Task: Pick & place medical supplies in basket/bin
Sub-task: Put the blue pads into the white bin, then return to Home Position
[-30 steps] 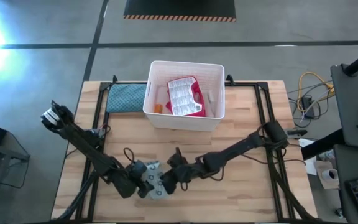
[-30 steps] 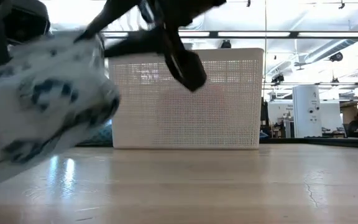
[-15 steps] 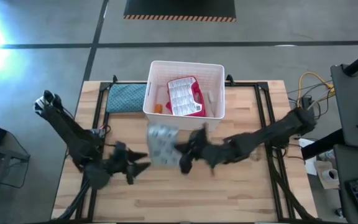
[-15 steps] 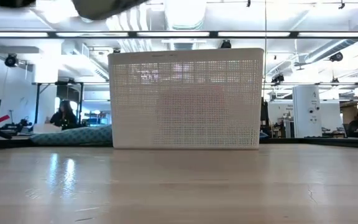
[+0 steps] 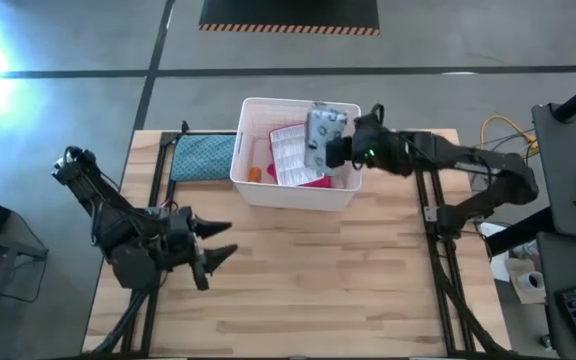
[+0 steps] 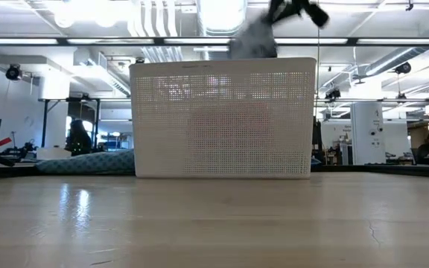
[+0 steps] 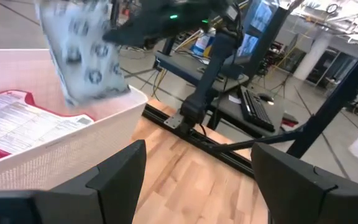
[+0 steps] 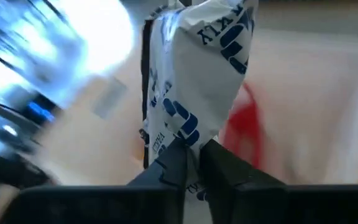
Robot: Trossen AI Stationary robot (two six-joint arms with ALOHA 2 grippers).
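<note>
Our right gripper reaches out level, pinching the pouch over the bin. Our left gripper waits high, fingers spread, empty.

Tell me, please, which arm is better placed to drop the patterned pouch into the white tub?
Right. The right gripper holds the pouch above the tub, jaws shut on it. The left gripper waits over the bare table, jaws open.

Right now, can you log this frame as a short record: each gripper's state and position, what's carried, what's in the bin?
right gripper: shut on the soft pouch, held above the white bin
left gripper: fingers open, empty, high over the table's left side
bin contents: red-edged case lying flat, small orange item beside it
outside the bin: blue cloth pad to its left
pouch status: not yet released
</note>
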